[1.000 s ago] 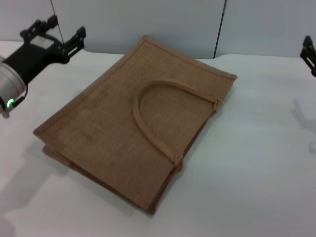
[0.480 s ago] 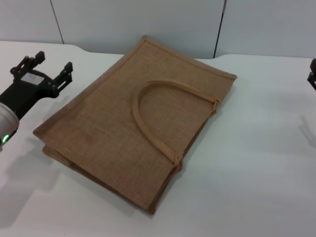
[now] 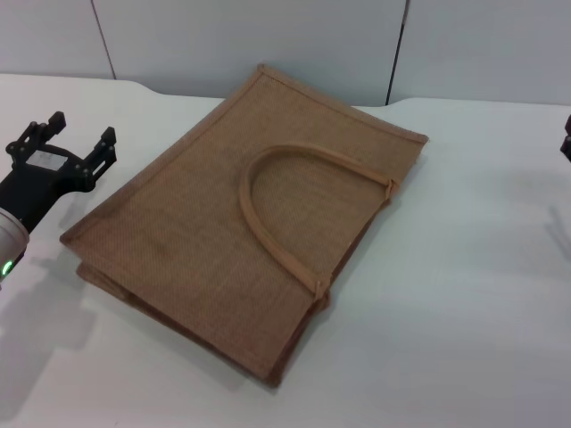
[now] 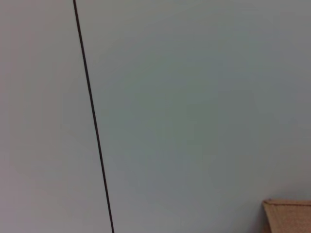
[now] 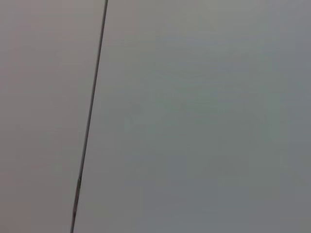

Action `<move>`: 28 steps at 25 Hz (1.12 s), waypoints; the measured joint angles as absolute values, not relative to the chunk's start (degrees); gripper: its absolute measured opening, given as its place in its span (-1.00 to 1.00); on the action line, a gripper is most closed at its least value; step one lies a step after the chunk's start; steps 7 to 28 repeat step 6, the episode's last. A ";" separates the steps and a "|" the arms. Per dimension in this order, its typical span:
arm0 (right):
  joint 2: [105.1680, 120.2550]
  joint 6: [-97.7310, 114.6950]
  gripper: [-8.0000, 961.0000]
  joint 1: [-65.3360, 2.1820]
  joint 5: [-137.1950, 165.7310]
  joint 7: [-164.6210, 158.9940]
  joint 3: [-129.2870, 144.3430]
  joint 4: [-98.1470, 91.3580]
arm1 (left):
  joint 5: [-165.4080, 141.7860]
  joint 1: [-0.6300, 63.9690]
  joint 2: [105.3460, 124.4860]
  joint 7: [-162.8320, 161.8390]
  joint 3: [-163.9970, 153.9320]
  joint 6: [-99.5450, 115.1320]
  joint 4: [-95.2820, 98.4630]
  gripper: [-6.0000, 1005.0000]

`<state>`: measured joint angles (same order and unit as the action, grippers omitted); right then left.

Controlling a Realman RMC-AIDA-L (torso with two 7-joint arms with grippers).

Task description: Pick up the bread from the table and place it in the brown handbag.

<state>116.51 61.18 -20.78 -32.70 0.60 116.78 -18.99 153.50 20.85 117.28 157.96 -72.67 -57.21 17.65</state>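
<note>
The brown handbag [image 3: 250, 223] lies flat on the white table [image 3: 464, 294], one arched handle resting on its upper side. A corner of the brown handbag [image 4: 287, 216] also shows in the left wrist view. The bread is out of view in every frame. My left gripper [image 3: 82, 127] hovers over the table just off the bag's left edge, open with nothing between its fingers. Only a dark sliver of my right gripper [image 3: 566, 141] shows at the far right edge of the head view.
A grey panelled wall [image 3: 268, 36] with dark vertical seams stands behind the table. Both wrist views show mostly this wall [image 5: 194, 116]. White tabletop stretches to the right of the bag and in front of it.
My left gripper has dropped lower and drawn back toward the near left, still open. My right gripper has slid further out past the right edge. The bag has not moved.
</note>
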 joint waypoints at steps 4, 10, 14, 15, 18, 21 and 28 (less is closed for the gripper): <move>116.55 59.47 0.86 -22.73 -33.31 0.42 116.81 -16.61 | 153.66 21.07 117.29 157.98 -72.67 -57.26 17.08 0.50; 116.63 57.95 0.86 -23.33 -34.29 0.41 116.98 -16.17 | 153.67 21.08 117.30 157.99 -72.68 -57.23 16.98 0.50; 116.63 57.95 0.86 -23.33 -34.29 0.41 116.98 -16.17 | 153.67 21.08 117.30 157.99 -72.68 -57.23 16.98 0.50; 116.63 57.95 0.86 -23.33 -34.29 0.41 116.98 -16.17 | 153.67 21.08 117.30 157.99 -72.68 -57.23 16.98 0.50; 116.63 57.95 0.86 -23.33 -34.29 0.41 116.98 -16.17 | 153.67 21.08 117.30 157.99 -72.68 -57.23 16.98 0.50; 116.63 57.95 0.86 -23.33 -34.29 0.41 116.98 -16.17 | 153.67 21.08 117.30 157.99 -72.68 -57.23 16.98 0.50; 116.63 57.95 0.86 -23.33 -34.29 0.41 116.98 -16.17 | 153.67 21.08 117.30 157.99 -72.68 -57.23 16.98 0.50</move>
